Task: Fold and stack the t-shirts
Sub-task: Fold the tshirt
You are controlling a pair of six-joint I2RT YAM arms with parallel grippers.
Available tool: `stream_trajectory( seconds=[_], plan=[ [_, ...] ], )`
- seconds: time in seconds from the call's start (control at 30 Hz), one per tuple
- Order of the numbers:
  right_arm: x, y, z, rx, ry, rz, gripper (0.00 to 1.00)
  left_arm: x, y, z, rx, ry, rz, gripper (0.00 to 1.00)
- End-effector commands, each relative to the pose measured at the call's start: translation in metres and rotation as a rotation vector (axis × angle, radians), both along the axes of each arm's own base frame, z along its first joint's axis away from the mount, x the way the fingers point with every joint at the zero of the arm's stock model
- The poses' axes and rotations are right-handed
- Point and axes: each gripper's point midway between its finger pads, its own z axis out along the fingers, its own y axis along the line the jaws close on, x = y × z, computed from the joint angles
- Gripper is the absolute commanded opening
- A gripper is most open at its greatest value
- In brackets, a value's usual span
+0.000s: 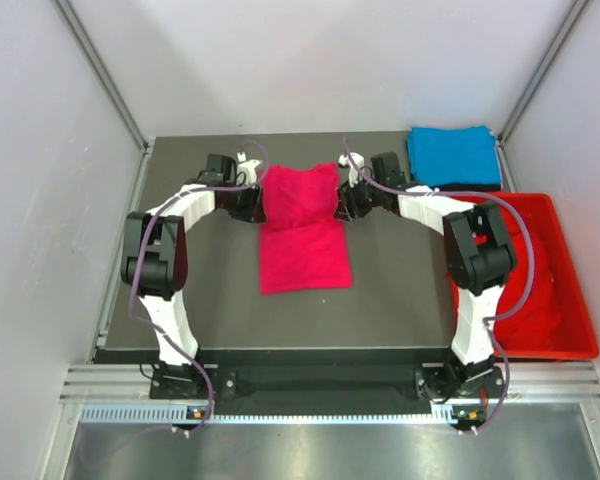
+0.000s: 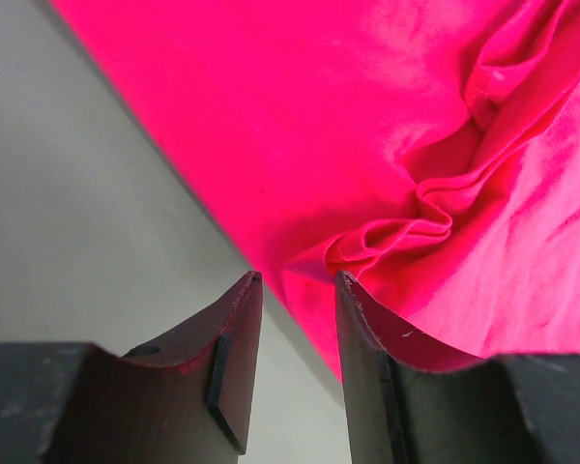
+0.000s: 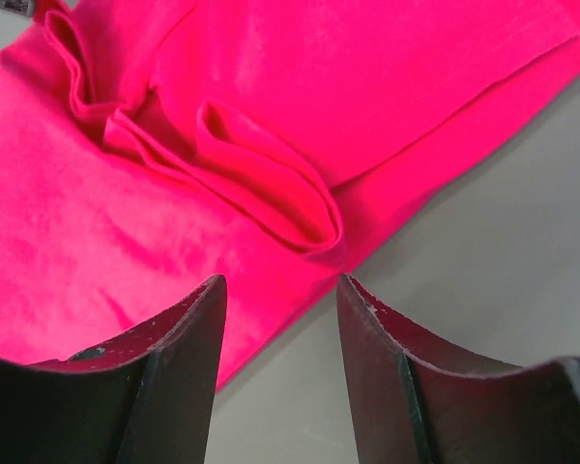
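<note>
A bright pink t-shirt (image 1: 305,250) lies mid-table, its far part bunched and overlapping the flat near part. My left gripper (image 1: 254,200) sits at the shirt's far left edge and my right gripper (image 1: 343,198) at its far right edge. In the left wrist view the left gripper (image 2: 298,290) is open, with a rumpled fold of the pink t-shirt (image 2: 387,232) just past its tips. In the right wrist view the right gripper (image 3: 280,290) is open too. A doubled hem of the pink t-shirt (image 3: 271,184) lies just ahead of it. A folded blue t-shirt (image 1: 452,155) rests at the back right.
A red plastic crate (image 1: 583,345) stands along the table's right side with red t-shirts (image 1: 535,300) heaped inside, close by the right arm's elbow (image 1: 480,250). White walls and metal frame posts enclose the dark table (image 1: 400,300) on three sides.
</note>
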Motion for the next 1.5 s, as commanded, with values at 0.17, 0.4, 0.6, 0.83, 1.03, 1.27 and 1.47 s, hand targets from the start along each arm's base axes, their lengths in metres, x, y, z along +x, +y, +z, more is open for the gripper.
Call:
stream_trajectory(
  seconds=[0.17, 0.4, 0.6, 0.83, 1.03, 1.27, 1.47],
  plan=[
    [0.024, 0.01, 0.014, 0.042, -0.085, 0.051, 0.5, 0.007, -0.016, 0.003, -0.024, -0.043, -0.114, 0.41],
    [0.025, 0.01, 0.005, 0.03, -0.072, 0.062, 0.5, 0.007, -0.011, 0.005, 0.013, -0.064, -0.125, 0.41],
    [0.029, 0.011, 0.005, 0.025, -0.075, 0.057, 0.5, 0.008, 0.004, 0.022, 0.108, -0.109, -0.119, 0.43],
    [0.032, 0.01, 0.011, 0.023, -0.088, 0.05, 0.52, 0.003, 0.0, 0.034, 0.095, -0.123, -0.178, 0.44],
    [0.031, 0.011, 0.009, 0.026, -0.086, 0.059, 0.52, -0.006, -0.003, 0.017, 0.11, -0.072, -0.204, 0.44],
    [0.033, 0.013, 0.008, 0.031, -0.082, 0.062, 0.51, -0.003, -0.012, 0.008, 0.121, -0.069, -0.219, 0.43],
    [0.036, 0.014, 0.013, 0.038, -0.086, 0.058, 0.51, -0.002, -0.013, 0.002, 0.157, -0.075, -0.235, 0.41]
  ],
)
